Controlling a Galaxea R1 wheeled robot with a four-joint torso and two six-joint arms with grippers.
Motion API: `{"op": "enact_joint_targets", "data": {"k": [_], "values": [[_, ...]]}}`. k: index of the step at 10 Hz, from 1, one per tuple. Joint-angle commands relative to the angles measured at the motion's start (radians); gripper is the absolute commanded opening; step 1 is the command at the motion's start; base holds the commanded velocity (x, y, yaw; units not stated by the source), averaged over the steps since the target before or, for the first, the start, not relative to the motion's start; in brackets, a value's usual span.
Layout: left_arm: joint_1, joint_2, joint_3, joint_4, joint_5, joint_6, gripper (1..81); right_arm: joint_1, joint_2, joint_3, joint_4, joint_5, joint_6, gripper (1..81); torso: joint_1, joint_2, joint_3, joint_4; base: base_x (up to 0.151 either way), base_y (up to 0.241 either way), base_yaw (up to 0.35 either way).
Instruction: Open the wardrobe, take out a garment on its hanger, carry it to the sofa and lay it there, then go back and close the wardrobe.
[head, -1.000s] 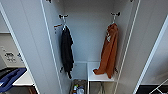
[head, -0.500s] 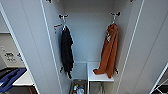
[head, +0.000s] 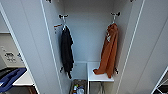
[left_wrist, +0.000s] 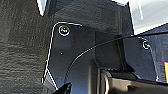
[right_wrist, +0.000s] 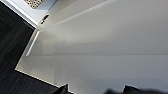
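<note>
Head view: wardrobe (head: 147, 45) stands open, both doors swung out, and I'm looking straight into it.
Garment: orange garment (head: 109, 50) hangs on the right side of the wardrobe interior, just beside the right wall. Its lower end rests on a white shelf (head: 100, 75) low in the wardrobe.
Hanger: white hanger (head: 114, 17) hooks onto a dark fitting high on the right side; mostly its hook shows above the fabric.
Other item: black garment (head: 66, 51) hangs on the left side of the wardrobe, well apart from the orange one. Leave it alone.
Handling: my read is soft, light, floppy fabric. It will drape and swing and could slide off the hanger if tilted. The hanger looks thin and stiff.
Grip point: I'd take the hanger at the neck just under the hook, not the cloth.
Labels: small white mark near the collar of the orange garment, unreadable. Panel with dark marks left of the wardrobe, unreadable too.
Wardrobe floor: a bin of small mixed items, too blurred to name.
Right wrist: white panel (right_wrist: 100, 50) close up, dark floor beside it.
Jaws: apart on both arms.
Progress: opening looks done; garment not yet taken.
</note>
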Motion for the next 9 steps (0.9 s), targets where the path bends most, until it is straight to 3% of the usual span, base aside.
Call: {"op": "enact_joint_targets", "data": {"k": [1,3,9], "values": [[-0.034,-0.008,0.001,0.012,0.04,-0.001,81.1,0.107,-0.173,0.266,0.188,0.047,0.058,81.1,0.0,0.0,0.0,0.0,0.0,0.0,0.0],[-0.034,-0.006,-0.001,0.012,0.04,0.0,81.1,0.107,-0.215,0.297,0.309,0.151,0.086,81.1,0.0,0.0,0.0,0.0,0.0,0.0,0.0],[-0.034,-0.008,0.001,0.012,0.041,0.0,81.1,0.003,-0.311,0.214,0.758,0.603,0.084,81.1,0.0,0.0,0.0,0.0,0.0,0.0,0.0]]}}
